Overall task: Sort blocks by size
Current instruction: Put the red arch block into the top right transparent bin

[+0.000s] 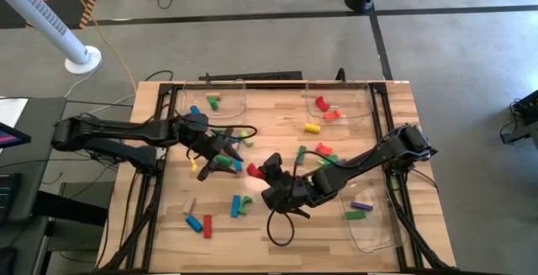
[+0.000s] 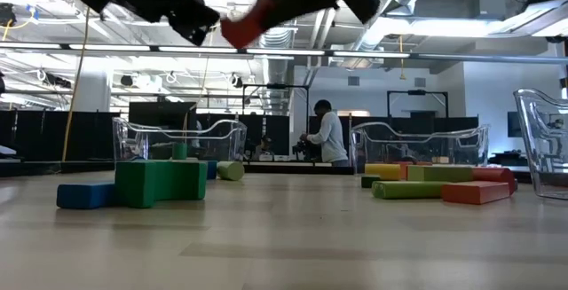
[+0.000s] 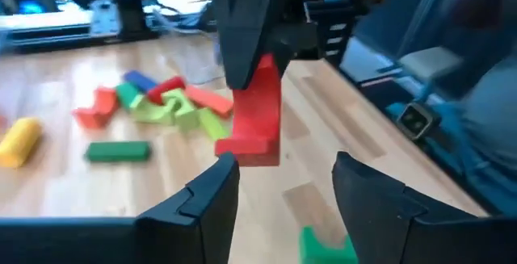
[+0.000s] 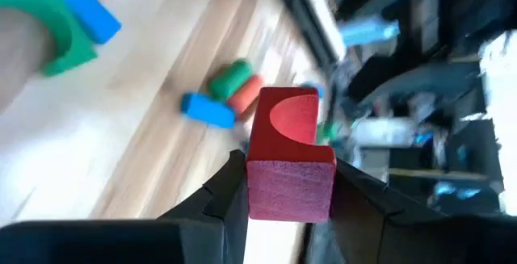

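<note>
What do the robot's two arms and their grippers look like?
Both the left arm and right arm are dark, jointed and slender. The left gripper and right gripper each have two black, angular fingers. A black cable loops below the right gripper.

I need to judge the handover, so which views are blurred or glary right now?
Right wrist view: the red block in the right gripper is sharp, the table behind smeared. Left wrist view: the left gripper is crisp, the room beyond soft. Low view: ceiling lights glare, so both arms overhead are dark shapes. High view: even light, no glare.
</note>
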Robot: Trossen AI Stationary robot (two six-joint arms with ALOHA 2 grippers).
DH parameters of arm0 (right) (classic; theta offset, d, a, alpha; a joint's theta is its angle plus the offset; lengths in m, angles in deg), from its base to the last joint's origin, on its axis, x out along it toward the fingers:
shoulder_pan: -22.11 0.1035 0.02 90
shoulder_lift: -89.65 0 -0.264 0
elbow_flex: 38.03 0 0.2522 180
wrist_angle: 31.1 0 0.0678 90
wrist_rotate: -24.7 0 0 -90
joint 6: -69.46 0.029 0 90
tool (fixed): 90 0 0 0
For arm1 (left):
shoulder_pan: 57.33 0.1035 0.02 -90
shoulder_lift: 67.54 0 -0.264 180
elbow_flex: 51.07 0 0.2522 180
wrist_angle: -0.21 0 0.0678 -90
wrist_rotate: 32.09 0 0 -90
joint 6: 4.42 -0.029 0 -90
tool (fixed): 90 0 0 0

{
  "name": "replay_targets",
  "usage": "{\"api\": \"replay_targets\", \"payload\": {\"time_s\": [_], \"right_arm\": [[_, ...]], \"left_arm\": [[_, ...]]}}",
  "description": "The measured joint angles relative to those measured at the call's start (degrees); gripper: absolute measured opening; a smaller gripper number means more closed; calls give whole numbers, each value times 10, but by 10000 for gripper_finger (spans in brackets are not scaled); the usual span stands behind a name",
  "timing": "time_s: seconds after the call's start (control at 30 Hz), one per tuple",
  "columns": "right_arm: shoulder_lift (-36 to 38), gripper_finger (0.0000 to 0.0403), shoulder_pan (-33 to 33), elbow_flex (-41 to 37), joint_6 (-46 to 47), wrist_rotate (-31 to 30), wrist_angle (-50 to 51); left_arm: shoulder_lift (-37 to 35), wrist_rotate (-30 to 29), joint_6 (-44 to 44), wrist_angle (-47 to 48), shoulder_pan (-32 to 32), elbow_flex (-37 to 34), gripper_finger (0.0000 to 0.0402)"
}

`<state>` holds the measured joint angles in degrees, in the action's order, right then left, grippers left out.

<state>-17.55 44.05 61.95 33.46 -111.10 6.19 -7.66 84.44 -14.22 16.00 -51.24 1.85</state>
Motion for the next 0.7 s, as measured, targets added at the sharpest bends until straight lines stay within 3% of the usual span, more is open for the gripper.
{"api": "replay_targets", "payload": {"time_s": [0.43,0.7], "right_arm": [[0,162,-67,0,203,-9,209],[0,162,-150,0,262,-8,298]], "left_arm": [[-112,-120,30,214,-25,0,200],[-102,-173,47,227,-87,0,199]]}}
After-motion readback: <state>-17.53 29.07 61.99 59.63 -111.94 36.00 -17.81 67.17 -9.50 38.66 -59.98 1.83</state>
